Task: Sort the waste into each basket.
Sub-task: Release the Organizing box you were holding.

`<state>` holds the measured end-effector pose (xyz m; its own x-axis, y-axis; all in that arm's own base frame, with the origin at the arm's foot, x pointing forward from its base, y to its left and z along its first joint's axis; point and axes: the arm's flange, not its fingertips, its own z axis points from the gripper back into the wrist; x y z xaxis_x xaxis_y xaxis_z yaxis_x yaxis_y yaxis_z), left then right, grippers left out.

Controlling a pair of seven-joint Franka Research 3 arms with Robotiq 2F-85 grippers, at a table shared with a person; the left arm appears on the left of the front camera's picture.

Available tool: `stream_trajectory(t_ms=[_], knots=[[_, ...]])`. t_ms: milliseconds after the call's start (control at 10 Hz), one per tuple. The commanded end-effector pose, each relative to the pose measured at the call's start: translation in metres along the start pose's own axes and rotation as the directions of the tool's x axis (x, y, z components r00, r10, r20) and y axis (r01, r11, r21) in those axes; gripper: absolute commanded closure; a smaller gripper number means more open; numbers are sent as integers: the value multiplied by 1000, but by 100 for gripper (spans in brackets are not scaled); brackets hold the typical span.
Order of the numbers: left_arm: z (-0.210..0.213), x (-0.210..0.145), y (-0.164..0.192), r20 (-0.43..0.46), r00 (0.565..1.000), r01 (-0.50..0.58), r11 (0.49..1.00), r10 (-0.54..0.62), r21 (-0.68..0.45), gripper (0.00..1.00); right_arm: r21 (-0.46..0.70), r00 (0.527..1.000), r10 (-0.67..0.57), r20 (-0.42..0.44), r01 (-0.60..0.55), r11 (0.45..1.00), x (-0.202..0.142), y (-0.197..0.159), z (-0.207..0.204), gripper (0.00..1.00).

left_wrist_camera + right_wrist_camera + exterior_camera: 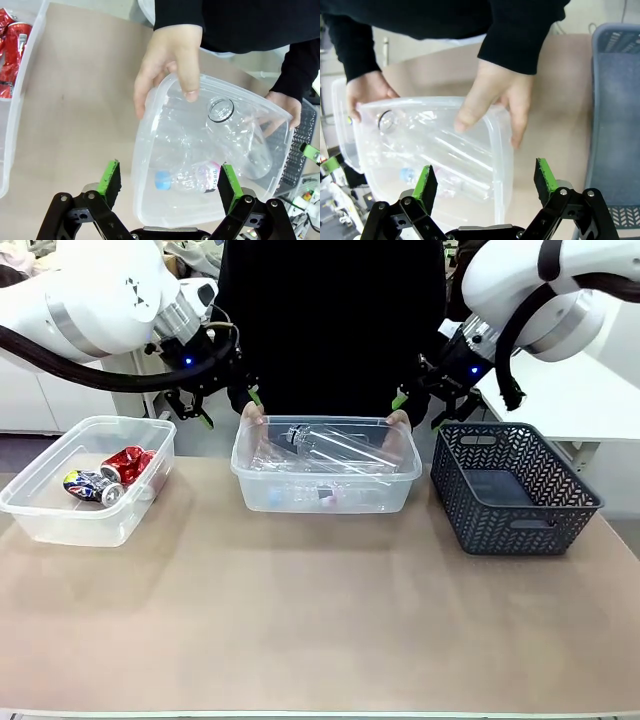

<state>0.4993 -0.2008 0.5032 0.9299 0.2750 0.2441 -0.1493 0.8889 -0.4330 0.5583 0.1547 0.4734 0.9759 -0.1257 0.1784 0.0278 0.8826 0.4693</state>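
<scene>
A clear tub stands at the middle of the table's far side, with clear plastic bottles lying in it. The person's hands grip its far rim at both ends. A second clear tub at the left holds two red cans and a blue-yellow can. My left gripper hovers open by the middle tub's far left corner, and my right gripper hangs open by its far right corner. From the left wrist, the open gripper looks down on a pink-labelled bottle and an uncapped clear bottle. The right gripper is open above the tub rim.
A dark grey lattice basket stands at the right, beside the middle tub, with nothing in it. The person's body, in a black top, is just behind the middle tub. The near half of the tan table is bare.
</scene>
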Motion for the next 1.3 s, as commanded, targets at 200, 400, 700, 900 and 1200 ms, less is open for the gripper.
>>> stream_trajectory(t_ms=[200, 400, 700, 900, 1200], knots=[[1, 2, 0, -6, 1000, 4, 1000, -4, 8, 0, 3, 1000, -4, -8, 5, 1000, 4, 1, 3, 0], [24, -2, -1, -65, 997, 50, 998, -53, -38, 0, 82, 999, 23, -25, -21, 996, -18, -13, 36, 0], [115, -25, 47, -167, 986, -15, 970, -27, -243, 0, 504, 984, 114, -136, -31, 863, -104, -65, 146, 0], [144, -30, 105, -314, 949, -166, 849, 0, -501, 0, 704, 984, -114, -138, 178, 688, -141, -108, 187, 0], [168, -43, 184, -185, 967, -254, 696, 174, -672, 0, 813, 895, -446, -19, 273, 514, -167, -185, 204, 0]])
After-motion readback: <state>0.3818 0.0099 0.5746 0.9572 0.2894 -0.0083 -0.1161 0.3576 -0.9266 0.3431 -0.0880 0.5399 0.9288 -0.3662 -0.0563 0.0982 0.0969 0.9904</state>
